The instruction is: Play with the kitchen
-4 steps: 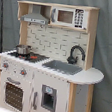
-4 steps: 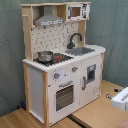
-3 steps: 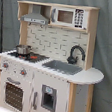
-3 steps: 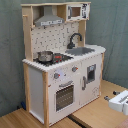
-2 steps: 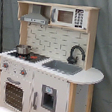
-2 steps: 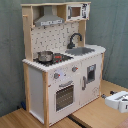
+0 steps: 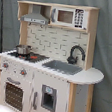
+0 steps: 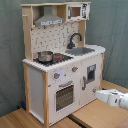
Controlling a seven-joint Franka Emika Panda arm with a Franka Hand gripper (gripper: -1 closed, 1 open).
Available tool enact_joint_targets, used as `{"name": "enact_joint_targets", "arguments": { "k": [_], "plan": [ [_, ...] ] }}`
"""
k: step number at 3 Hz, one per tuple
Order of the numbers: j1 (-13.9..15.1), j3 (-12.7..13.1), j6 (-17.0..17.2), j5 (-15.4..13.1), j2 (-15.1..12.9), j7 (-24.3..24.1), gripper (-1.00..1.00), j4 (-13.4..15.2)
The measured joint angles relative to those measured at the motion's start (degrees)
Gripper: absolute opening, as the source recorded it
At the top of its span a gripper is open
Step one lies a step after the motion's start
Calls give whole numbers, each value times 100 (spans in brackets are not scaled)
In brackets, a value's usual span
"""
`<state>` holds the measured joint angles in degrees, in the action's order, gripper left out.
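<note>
Pincer at end of white arm, low by the kitchen, near its lower door w/ dispenser; touching nothing, how far open can't tell. Kitchen stands on wood surface, grey curtain behind. Metal pot on stovetop, beside grey sink.

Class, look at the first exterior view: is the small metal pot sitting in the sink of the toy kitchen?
No. The pot stands on the stovetop, while the grey sink beside the black faucet holds nothing.
</note>
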<state>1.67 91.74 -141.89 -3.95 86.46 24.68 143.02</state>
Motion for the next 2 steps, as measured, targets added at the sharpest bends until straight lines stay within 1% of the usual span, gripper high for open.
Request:
{"name": "enact_joint_targets", "arguments": {
  "k": [1, 2],
  "plan": [
    [503, -17, -171, -2, 1, -292, 100, -319],
    [960, -89, -413, -2, 2, -495, 100, -493]
  ]
}}
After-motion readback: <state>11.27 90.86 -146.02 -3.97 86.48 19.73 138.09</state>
